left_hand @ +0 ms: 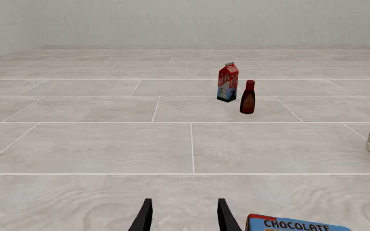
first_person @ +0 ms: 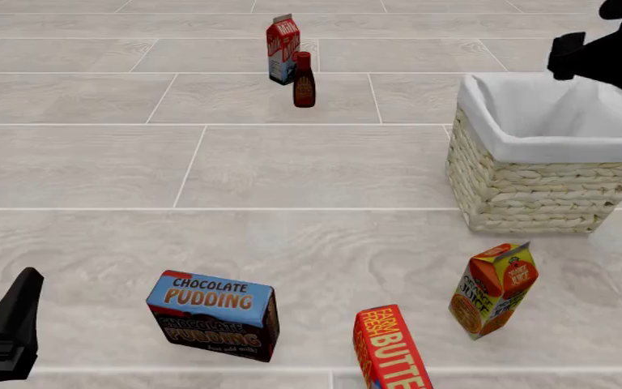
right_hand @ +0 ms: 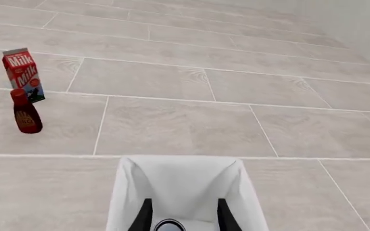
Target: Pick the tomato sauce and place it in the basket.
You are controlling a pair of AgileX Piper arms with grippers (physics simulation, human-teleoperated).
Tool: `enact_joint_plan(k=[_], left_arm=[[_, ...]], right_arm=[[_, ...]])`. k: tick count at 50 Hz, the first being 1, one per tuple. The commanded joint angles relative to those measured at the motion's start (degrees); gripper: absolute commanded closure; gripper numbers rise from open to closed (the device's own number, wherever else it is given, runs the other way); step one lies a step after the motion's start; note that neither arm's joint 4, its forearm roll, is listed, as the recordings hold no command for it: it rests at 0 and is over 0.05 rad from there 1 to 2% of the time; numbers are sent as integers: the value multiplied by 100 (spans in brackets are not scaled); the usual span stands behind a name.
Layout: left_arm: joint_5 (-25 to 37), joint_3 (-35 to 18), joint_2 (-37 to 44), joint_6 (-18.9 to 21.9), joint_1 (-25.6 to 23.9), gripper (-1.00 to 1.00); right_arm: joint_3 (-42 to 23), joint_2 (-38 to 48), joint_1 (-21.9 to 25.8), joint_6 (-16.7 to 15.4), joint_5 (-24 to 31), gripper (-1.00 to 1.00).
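1. While the right end effector (right_hand: 181, 219) hangs over the basket (first_person: 527, 182), fingers (right_hand: 144, 214) apart above a dark round top, I read that as the tomato sauce (right_hand: 169, 225); label hidden, so not certain.
2. Can sits below the open fingers on the white lining (right_hand: 185, 185), inside the rim's outline. The pads don't press it.
3. Do it well: keep centred over the lining, lift straight out.
4. Risk: catching the folded cloth.
5. Left end effector (left_hand: 183, 216) is low near the chocolate pudding box (first_person: 216, 314), fingers apart, holding nothing. Leave it parked.
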Motion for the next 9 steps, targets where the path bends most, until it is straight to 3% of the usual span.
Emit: enact_joint_plan(k=[1,9], left_arm=[[0,0,0,0,0,-100],[0,0,0,0,0,-100]], right_arm=[[278,-978,173,-117,131,-100],[573,-1682,300,-212,205,-100]])
